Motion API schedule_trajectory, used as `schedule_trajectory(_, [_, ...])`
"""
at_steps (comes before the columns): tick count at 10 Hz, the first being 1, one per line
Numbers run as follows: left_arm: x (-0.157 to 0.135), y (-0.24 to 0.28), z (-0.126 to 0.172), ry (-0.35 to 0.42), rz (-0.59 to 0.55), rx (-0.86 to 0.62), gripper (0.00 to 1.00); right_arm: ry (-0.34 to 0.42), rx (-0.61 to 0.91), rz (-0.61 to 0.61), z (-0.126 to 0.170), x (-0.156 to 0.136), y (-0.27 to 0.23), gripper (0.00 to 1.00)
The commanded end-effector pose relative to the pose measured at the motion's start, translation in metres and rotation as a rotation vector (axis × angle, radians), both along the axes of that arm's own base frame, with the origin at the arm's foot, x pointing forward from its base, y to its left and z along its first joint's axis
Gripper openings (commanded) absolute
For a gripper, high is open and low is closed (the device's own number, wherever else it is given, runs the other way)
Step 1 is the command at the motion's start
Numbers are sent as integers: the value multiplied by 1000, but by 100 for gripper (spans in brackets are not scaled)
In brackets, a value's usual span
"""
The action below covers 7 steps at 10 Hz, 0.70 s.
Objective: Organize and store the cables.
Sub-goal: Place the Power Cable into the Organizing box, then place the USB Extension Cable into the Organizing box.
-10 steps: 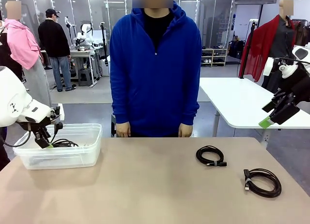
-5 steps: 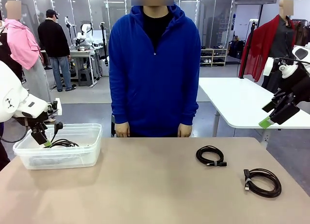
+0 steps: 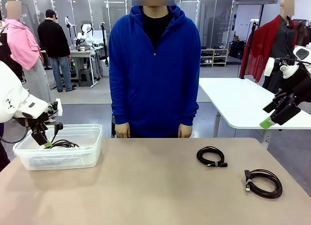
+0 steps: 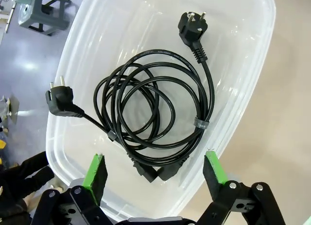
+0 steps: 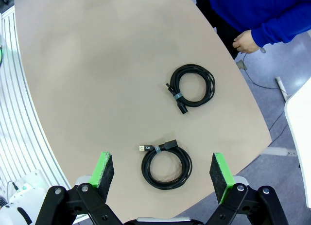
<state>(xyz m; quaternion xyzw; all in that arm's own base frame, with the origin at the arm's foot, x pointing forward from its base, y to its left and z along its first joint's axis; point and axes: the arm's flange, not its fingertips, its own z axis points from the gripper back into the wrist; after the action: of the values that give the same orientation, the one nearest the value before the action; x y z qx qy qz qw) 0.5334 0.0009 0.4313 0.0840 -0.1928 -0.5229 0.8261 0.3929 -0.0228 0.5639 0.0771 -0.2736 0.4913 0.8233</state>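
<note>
— Left pincer point(image 4: 154, 159): how is it set?
— Spread wide with nothing gripped, held over the clear bin point(image 4: 243, 89) at the table's nine o'clock. The stored cables point(image 4: 155, 113) are laid coiled inside it.
— What is left to be done?
— Two coils remain on the table point(image 3: 146, 186): the far coil point(image 3: 200, 156) toward two o'clock, the near coil point(image 3: 278, 186) toward four. One drop-off is judged done, and a fetch is due.
— By which arm?
— Right pincer point(image 5: 161, 157) is held wide and empty, high above both coils. A descent onto one coil's rim is called for, then carriage across to the bin.
</note>
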Motion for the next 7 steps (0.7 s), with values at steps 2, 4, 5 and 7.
schedule_trajectory(2, [0,1,1,-1,3,-2,100,1,-2,-1,0,0,-1,100])
schedule_trajectory(4, [0,1,1,-1,3,-2,100,1,-2,-1,0,0,-1,100])
schedule_trajectory(5, [0,1,1,-1,3,-2,100,1,-2,-1,0,0,-1,100])
schedule_trajectory(7, [0,1,1,-1,3,-2,100,1,-2,-1,0,0,-1,100])
